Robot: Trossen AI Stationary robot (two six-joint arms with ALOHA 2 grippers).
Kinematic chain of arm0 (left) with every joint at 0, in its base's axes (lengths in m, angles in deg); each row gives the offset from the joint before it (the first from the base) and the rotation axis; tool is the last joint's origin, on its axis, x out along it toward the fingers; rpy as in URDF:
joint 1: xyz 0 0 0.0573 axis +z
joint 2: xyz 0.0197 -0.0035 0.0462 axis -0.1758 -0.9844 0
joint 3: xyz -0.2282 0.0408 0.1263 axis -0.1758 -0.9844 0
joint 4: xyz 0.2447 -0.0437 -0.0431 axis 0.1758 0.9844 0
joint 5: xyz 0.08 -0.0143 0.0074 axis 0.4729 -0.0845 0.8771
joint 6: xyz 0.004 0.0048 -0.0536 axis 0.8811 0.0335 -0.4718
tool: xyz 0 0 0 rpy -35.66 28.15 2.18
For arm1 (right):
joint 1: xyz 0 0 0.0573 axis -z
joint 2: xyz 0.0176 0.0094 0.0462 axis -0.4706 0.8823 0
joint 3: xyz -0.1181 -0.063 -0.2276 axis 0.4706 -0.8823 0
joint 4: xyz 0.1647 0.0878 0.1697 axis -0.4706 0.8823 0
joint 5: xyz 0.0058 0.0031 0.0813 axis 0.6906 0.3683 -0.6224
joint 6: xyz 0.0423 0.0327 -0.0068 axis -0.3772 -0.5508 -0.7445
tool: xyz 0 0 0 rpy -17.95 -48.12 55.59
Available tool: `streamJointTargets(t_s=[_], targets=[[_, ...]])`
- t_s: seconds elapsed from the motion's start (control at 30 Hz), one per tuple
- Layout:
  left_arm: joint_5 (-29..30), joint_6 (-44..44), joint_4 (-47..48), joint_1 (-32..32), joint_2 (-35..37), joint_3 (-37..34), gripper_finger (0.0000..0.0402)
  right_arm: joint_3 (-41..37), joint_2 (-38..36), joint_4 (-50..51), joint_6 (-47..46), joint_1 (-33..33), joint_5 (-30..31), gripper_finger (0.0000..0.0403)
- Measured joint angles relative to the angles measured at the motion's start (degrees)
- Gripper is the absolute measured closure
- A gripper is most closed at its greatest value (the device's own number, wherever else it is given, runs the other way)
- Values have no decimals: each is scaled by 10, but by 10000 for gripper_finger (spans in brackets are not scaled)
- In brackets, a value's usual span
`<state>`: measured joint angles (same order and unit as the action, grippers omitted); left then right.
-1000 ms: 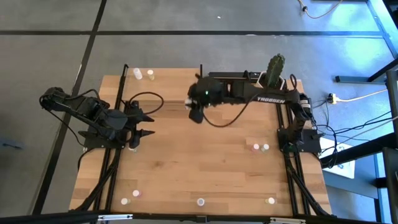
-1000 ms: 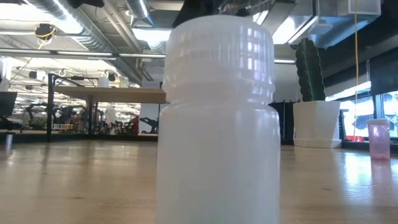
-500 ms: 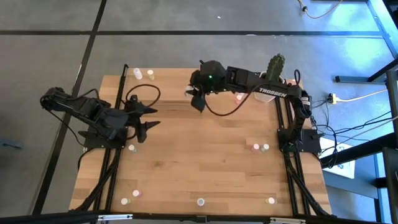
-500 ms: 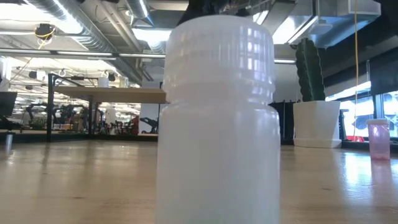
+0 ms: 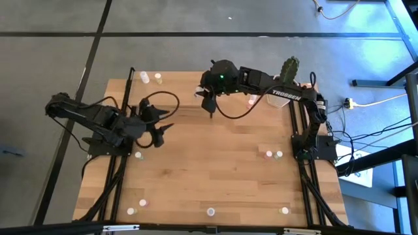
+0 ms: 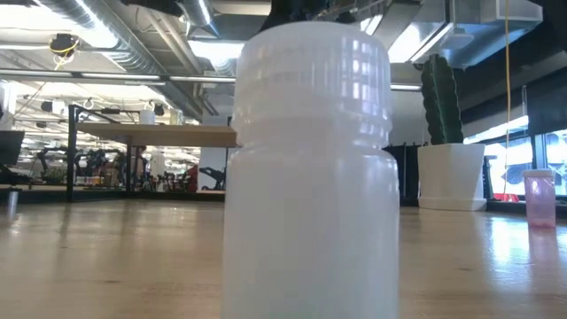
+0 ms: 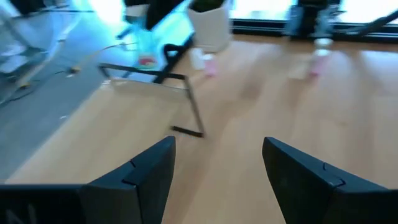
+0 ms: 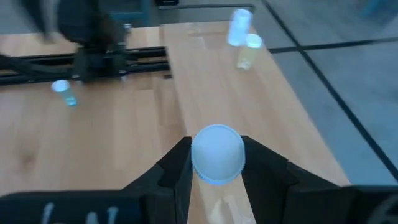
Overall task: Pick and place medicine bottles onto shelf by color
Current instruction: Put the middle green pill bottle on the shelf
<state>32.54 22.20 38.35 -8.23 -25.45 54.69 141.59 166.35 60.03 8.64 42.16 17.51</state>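
We look down on a light-wood worktop [image 5: 215, 170] set on a grey floor; at table height a long workshop of benches and ceiling pipes lies behind it. On the left, the left claw [image 5: 163, 132] hangs over the boards with its fingers parted around nothing. Two bottles [image 5: 151, 78] stand at the far edge. Right of them the right claw [image 5: 209, 104] grips a white, round-capped bottle [image 8: 217, 154] above the far middle. A cactus pot [image 5: 288, 70] sits farther right, and further small bottles line the near edge.
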Motion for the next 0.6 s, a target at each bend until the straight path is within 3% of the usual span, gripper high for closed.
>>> streamJointTargets(t_s=[0.13,0.33,0.6], targets=[[1,15,-21,31,-14,0,166,0,0,0,27,-6,-35,282],[0,53,-56,71,-24,0,166,0,0,0,54,-15,-38,282],[-11,54,-60,87,-22,0,166,-12,6,-16,70,30,13,282]])
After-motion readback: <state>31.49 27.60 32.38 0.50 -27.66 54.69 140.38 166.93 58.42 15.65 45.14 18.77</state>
